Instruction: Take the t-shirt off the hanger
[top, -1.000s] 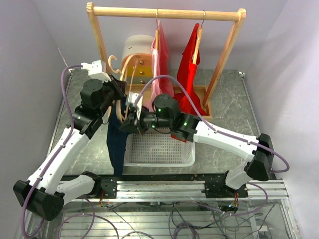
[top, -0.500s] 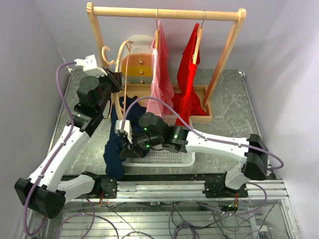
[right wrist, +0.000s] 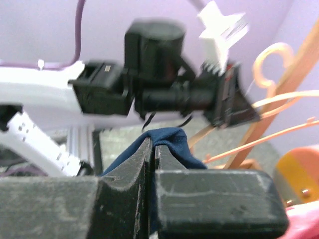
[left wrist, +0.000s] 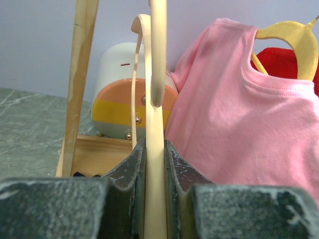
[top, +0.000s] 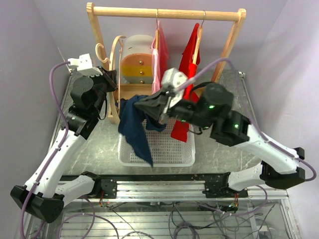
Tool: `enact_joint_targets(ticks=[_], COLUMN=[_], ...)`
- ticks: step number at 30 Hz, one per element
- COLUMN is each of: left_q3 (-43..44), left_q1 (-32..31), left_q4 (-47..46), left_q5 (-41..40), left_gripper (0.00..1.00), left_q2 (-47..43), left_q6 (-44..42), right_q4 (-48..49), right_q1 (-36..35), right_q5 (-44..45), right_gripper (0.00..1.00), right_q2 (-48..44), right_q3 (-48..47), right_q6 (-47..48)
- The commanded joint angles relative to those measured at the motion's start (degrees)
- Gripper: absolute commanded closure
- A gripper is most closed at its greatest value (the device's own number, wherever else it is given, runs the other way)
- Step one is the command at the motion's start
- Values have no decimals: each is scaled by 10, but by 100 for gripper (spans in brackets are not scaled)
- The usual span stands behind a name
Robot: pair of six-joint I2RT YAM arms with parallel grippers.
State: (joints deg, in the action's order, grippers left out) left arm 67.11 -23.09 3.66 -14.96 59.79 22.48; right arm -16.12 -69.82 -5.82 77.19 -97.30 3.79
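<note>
Right, my left tool (left wrist: 155,149) is clamped tight on the bare wooden hanger (left wrist: 158,55). Both fingers press against its flat bar and hold it upright out at 10 o'clock on the surface (top: 102,144), next to the left post of the rack (top: 164,13). The navy t-shirt (top: 135,124) is off that hanger. My right tool (top: 138,102) has its fingers closed flat on a pinch of the cloth near the middle of the top view, and the rest dangles to a point over the 6 o'clock edge of the white basket (top: 158,162). At 12 o'clock a pink shirt (left wrist: 239,124) and a red shirt (top: 188,59) hang from the rail on their own hangers. A round drawer box (top: 135,62) stands just to the 9 o'clock side of the pink one.
</note>
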Motion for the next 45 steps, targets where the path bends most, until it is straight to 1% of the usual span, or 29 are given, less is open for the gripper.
enact_joint_targets(ticks=[1, 8, 18, 24, 27, 30, 33, 35, 39, 42, 45], left_q3=[21, 29, 68, 88, 91, 92, 91, 91, 98, 116, 140], left_q1=[1, 1, 1, 1, 1, 1, 1, 1, 1, 1, 1], left_q4=[-6, -1, 26, 46, 50, 50, 49, 49, 60, 78, 101], left_q5=[-25, -14, 1, 3, 4, 8, 10, 14, 27, 40, 54], left_gripper=[93, 93, 93, 93, 93, 93, 93, 93, 93, 93, 93], left_q2=[-11, -4, 16, 25, 28, 31, 35, 39, 47, 57, 67], left_q6=[-16, -20, -42, -56, -57, -58, -57, -58, -69, -86, -101], right_q4=[-5, -17, -14, -20, -20, -17, -10, 1, 36, 52, 55], right_q1=[-2, -2, -2, -2, -2, -1, -1, -2, -2, -2, -1], right_q5=[57, 76, 107, 102, 97, 101, 108, 114, 128, 153, 164], right_gripper=[100, 100, 100, 100, 100, 100, 100, 100, 100, 100, 100], right_q2=[-11, 3, -2, 1, -1, -6, -14, -24, -38, -25, 1], right_q3=[-64, -169, -233, -287, -298, -293, -268, -235, -137, -97, -93], right_q6=[47, 88, 123, 133, 135, 136, 133, 126, 109, 105, 108])
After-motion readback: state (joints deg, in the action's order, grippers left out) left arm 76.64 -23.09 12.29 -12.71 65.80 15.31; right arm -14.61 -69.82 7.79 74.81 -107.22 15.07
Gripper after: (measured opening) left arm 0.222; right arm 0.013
